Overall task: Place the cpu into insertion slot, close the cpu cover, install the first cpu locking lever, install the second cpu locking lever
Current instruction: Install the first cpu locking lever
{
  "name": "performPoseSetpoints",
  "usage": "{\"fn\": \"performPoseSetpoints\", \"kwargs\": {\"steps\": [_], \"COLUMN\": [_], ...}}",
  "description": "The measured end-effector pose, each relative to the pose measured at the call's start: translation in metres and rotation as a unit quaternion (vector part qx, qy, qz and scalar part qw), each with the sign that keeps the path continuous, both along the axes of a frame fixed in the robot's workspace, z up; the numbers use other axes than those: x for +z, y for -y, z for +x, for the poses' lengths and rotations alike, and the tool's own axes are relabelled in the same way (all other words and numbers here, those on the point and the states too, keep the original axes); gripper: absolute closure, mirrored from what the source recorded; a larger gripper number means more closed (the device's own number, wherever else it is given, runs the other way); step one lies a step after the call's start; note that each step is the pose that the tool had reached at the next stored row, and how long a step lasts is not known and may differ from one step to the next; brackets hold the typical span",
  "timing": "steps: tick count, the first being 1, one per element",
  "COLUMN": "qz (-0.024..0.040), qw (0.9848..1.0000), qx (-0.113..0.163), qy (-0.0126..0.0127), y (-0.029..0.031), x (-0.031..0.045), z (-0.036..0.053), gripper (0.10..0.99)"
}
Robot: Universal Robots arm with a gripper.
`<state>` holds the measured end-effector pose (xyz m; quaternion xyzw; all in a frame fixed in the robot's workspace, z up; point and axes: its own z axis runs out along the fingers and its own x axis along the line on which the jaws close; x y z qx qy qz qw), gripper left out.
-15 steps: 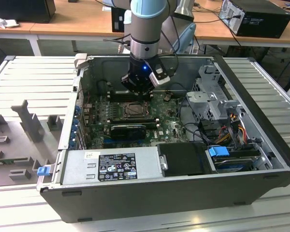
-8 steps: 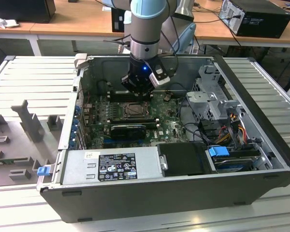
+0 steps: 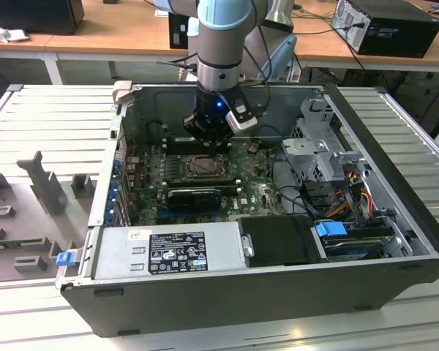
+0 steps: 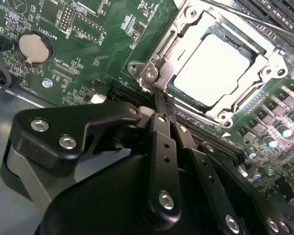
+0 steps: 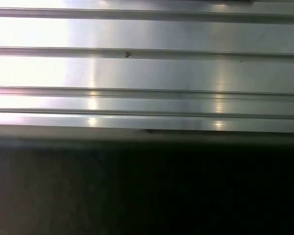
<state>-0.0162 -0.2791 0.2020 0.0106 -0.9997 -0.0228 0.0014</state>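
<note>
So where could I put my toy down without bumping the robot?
The ribbed metal table beside the computer case, on the exterior view's left, has bare room behind the grey blocks. Inside the case it's crowded: the gripper hangs by the cpu cover, with cables nearby.

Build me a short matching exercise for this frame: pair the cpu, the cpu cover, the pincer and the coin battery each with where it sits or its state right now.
Things:
1. cpu
2. cpu cover
3. pincer
4. coin battery

Places or states:
A. round and silvery, on the green board away from the socket
B. pale face showing through a metal window, seated in the insertion slot
C. closed down flat, framing the chip
D. fingers together, tips at the socket's corner hardware

Pairs: 1-B, 2-C, 3-D, 4-A
</note>
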Motion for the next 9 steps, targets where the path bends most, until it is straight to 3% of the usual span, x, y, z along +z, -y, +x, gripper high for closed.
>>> {"fn": "performPoseSetpoints", "kwargs": {"steps": [2,6,9], "qz": [0.0,0.0,0.0], "qw": [1.0,1.0,1.0], "qx": [0.0,0.0,0.0], "qy": [0.0001,0.0,0.0], "y": [0.0,0.0,0.0011], "x": [0.0033,0.0183,0.0193], "z": [0.0,0.0,0.0], "gripper": [0.98,0.98,0.98]}}
